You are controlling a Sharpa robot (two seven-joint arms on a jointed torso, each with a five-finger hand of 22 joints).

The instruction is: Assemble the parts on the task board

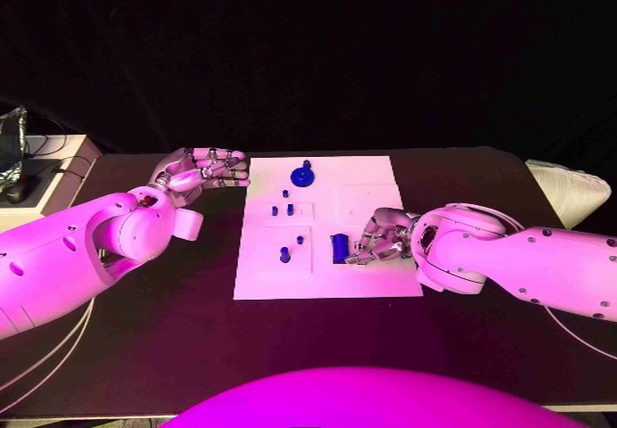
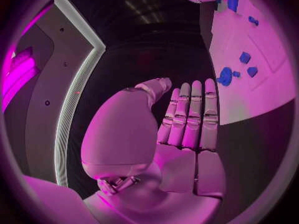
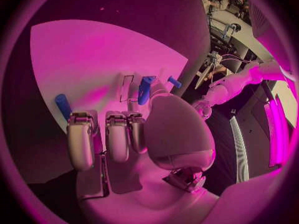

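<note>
The right hand [image 1: 377,239] curls its fingers by a blue block [image 1: 340,248] on the white task board [image 1: 373,187], whether gripping it is unclear, and should move slowly, while the left hand [image 1: 200,169] waits beside the board, fingers straight, holding nothing.

1 task board [image 1: 373,192], 7 blue parts [image 1: 303,175], 2 hands [image 1: 203,169].

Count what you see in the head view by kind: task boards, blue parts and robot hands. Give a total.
Task board: 1
Blue parts: 7
Robot hands: 2
Total: 10
</note>
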